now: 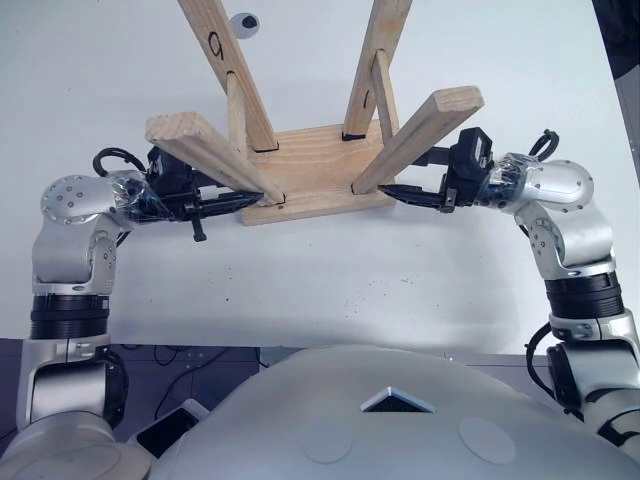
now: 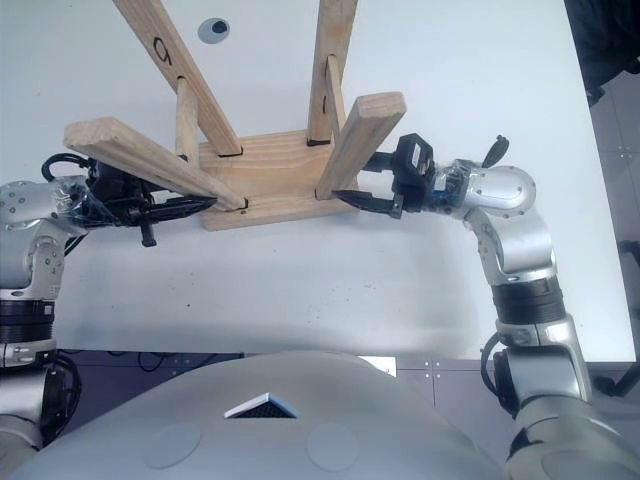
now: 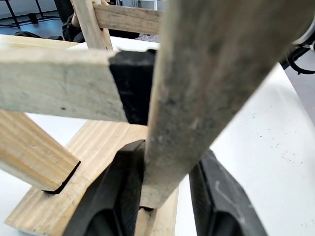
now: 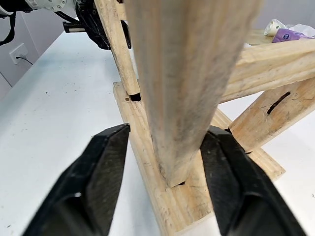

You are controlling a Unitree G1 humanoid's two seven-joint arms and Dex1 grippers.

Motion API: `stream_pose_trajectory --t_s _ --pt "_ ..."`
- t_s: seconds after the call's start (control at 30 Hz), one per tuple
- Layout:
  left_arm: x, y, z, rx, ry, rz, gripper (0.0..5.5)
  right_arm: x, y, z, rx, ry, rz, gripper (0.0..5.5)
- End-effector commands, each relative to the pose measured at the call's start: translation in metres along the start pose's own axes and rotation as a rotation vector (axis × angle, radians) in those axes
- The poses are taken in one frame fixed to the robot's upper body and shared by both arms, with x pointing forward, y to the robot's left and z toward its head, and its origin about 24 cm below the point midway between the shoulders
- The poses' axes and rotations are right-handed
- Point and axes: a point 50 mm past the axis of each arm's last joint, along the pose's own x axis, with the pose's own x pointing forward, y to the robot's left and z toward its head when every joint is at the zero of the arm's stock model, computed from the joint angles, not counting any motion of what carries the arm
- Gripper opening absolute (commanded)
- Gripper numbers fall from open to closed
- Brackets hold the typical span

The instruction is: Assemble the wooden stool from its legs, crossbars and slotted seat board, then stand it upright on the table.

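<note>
The stool [image 1: 310, 165] looks stiff and lightish; hold its legs low. Left tool [image 1: 263, 197] at nine o'clock clamps the near-left leg [image 1: 210, 148]; right tool [image 1: 386, 190] at three o'clock straddles the near-right leg [image 1: 422, 132], unclosed.

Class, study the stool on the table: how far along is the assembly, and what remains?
Done: four legs stand slotted into the seat board, with crossbars between them. In hand: the left gripper clamps the near-left leg; the right gripper sits open astride the near-right leg. Left: the stool is upside down, seat board on the table, so it must be turned upright.
</note>
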Motion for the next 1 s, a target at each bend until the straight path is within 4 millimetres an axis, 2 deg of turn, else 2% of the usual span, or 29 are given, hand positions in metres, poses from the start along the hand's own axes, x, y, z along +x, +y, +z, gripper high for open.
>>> stream_pose_trajectory --t_s 0.03,0.1,0.2,0.43,0.57,0.67,0.73,0.8,0.9,1.0 --pt "0.003 0.001 -0.010 0.038 0.131 -0.011 1.17 0.010 0.001 0.005 -0.009 -0.017 0.045 1.67" --pt "0.004 0.001 -0.018 0.069 0.209 0.001 1.09 0.011 0.000 0.002 -0.013 0.017 0.045 1.37" --pt "0.005 -0.005 -0.034 0.057 0.292 -0.014 1.04 0.014 0.001 -0.007 0.006 0.066 0.046 1.36" --pt "0.002 -0.026 -0.088 -0.062 0.436 -0.038 1.02 0.016 0.015 -0.059 0.231 0.257 0.061 1.36" --pt "0.005 -0.032 -0.101 -0.098 0.455 -0.056 1.02 0.011 0.031 -0.085 0.286 0.382 0.104 1.34" --pt "0.008 -0.033 -0.101 -0.098 0.450 -0.064 1.02 0.008 0.036 -0.093 0.290 0.420 0.120 1.33" --pt "0.009 -0.030 -0.097 -0.089 0.429 -0.053 1.02 0.011 0.033 -0.084 0.290 0.354 0.112 1.33" --pt "0.011 -0.024 -0.085 -0.078 0.381 -0.037 1.02 0.016 0.026 -0.061 0.272 0.236 0.104 1.33" --pt "0.014 -0.021 -0.052 -0.104 0.253 -0.064 1.02 0.016 0.021 -0.024 0.265 0.108 0.090 1.33" --pt "0.011 -0.025 -0.019 -0.232 0.150 -0.152 1.02 0.006 0.022 0.005 0.376 0.074 0.074 1.33"
